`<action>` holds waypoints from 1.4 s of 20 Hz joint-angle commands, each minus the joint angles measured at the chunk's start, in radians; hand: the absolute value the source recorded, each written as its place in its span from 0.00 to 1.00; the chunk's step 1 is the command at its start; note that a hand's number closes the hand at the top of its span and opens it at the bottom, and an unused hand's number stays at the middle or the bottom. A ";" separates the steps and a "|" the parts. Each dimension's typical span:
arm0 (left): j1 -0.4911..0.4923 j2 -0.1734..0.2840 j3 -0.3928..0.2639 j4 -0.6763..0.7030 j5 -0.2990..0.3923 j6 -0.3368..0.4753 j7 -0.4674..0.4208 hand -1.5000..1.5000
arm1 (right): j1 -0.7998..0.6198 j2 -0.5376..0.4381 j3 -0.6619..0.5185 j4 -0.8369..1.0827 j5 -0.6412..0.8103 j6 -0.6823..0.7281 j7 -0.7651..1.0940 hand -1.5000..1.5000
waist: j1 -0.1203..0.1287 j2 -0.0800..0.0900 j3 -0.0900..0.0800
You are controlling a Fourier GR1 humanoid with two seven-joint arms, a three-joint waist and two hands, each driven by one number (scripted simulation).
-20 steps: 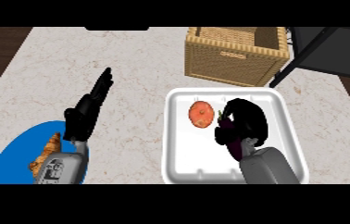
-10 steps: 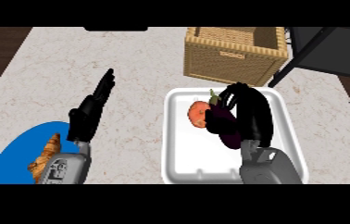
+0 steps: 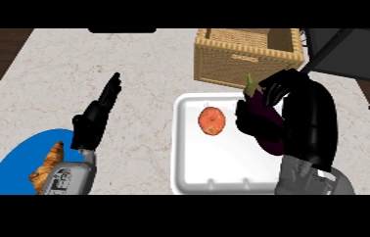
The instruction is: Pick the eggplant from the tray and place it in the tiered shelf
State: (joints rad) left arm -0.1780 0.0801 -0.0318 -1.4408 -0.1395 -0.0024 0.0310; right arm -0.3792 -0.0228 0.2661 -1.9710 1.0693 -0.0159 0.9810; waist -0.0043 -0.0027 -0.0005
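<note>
your right hand (image 3: 307, 116) is showing at the right side of the head view, its black fingers (image 3: 278, 86) curling round the eggplant (image 3: 256, 118) and holding it. the eggplant is sitting just left of the palm, dark purple, with its green stem end pointing away from you toward the wicker tiered shelf (image 3: 245, 55). it is hanging over the right part of the white tray (image 3: 195, 177); you cannot tell from this view whether it is clear of the tray floor or brushing it. the shelf is standing just beyond your right fingertips, its woven front wall near the stem of the eggplant but apart from it. a dark object (image 3: 339, 52) is sitting to the right of the shelf, past the hand's far side.

to the left of your right hand, an orange-red round fruit (image 3: 212, 121) is lying inside the tray, close beside the eggplant but not touching it.

your left hand (image 3: 94, 118) is resting well to the left of the tray, fingers straight and pointing away from you over the speckled counter (image 3: 108, 59), holding nothing. just behind and left of its wrist, a blue plate (image 3: 22, 153) is showing at the view's lower left, with a croissant (image 3: 47, 162) lying on it beside the grey forearm (image 3: 69, 177).
</note>
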 commanded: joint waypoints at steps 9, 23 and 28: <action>-0.027 -0.022 0.001 0.035 -0.020 0.022 -0.015 0.50 | -0.234 -0.152 -0.256 -0.113 0.076 0.214 0.074 1.00 | -0.002 0.002 0.000; -0.008 -0.022 -0.010 -0.042 -0.022 0.004 0.044 0.50 | -0.429 -0.291 -0.435 0.153 0.079 0.133 -0.033 1.00 | 0.007 0.002 0.000; 0.054 -0.015 -0.013 -0.024 -0.020 -0.019 -0.047 0.50 | -0.487 -0.388 -0.505 0.304 0.033 0.103 -0.136 1.00 | 0.011 0.003 0.000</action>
State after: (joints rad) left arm -0.1574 0.0736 -0.0276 -1.4516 -0.1493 -0.0188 0.0173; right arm -0.8266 -0.3621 -0.2107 -1.7605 1.1122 0.1149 0.8908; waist 0.0039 0.0001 -0.0002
